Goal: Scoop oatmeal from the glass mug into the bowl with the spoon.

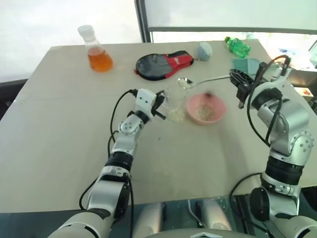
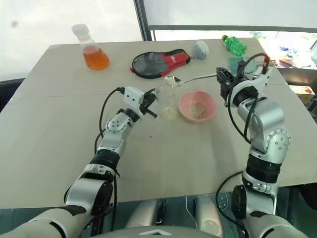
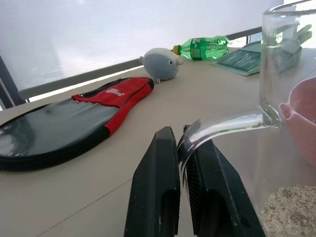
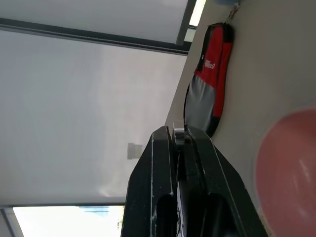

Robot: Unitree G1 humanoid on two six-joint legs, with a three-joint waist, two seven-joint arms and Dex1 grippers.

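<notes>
Beige table point(image 1: 64, 124) | left tool point(image 1: 159, 105) pinching glass mug point(image 1: 174, 105) handle | right tool point(image 1: 239, 82) pinching spoon point(image 1: 200, 81)

My fingers point(image 3: 158, 197) are plain black, arms silver-grey. The bowl point(image 1: 206, 109) is pink, the oatmeal point(image 3: 289, 210) pale beige, the mug point(image 3: 281, 123) clear, the spoon point(image 1: 203, 80) shiny silver. Flask point(image 1: 96, 49) holds orange liquid, the case point(image 1: 163, 64) is black and red, bottle point(image 1: 237, 47) green, table point(image 1: 59, 129) beige.
</notes>
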